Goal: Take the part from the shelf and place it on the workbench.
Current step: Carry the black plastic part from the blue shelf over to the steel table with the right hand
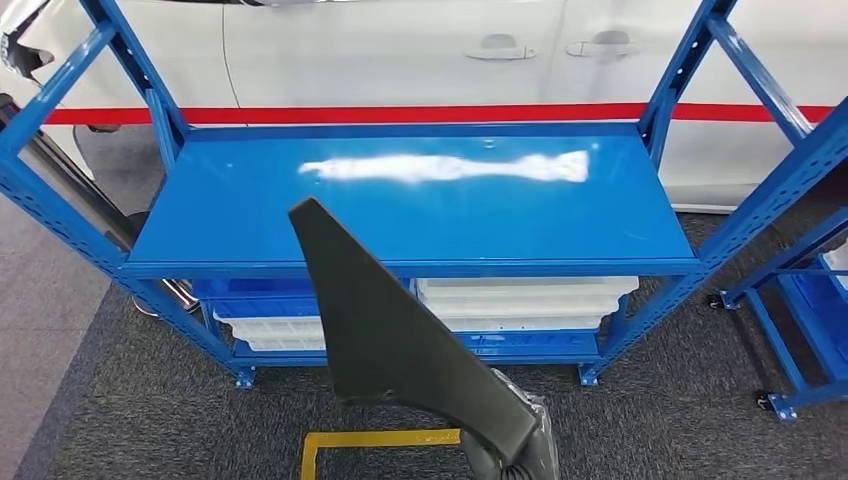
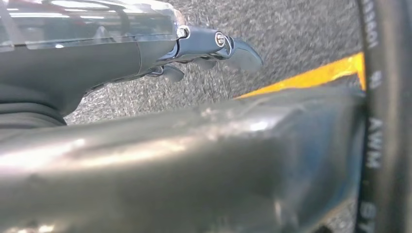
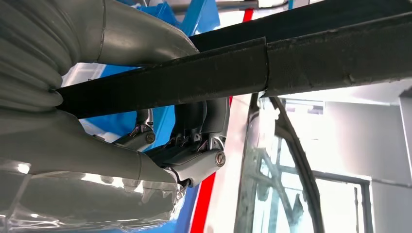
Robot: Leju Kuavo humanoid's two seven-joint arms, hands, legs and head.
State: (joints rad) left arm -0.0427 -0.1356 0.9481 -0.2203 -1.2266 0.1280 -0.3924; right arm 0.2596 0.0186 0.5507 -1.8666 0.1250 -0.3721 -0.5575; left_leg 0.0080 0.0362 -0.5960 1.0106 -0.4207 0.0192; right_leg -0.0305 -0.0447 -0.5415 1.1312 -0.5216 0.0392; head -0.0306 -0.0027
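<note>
In front of the blue worktop (image 1: 400, 215), the dark panel-shaped part (image 1: 385, 320) is held raised, tilted, clear of the bare surface. The right hand (image 3: 160, 145) grips it by one edge, thumb above and fingers below, presumably to keep it steady for setting down. The left hand (image 2: 194, 51) hangs over the carpet, holding nothing, fingers partly curled.

Bright overhead glare on shelf (image 1: 440, 168)

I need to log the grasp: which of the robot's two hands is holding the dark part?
The right hand: its thumb and fingers clamp the dark part. The left hand hangs over the carpet, holding nothing.
</note>
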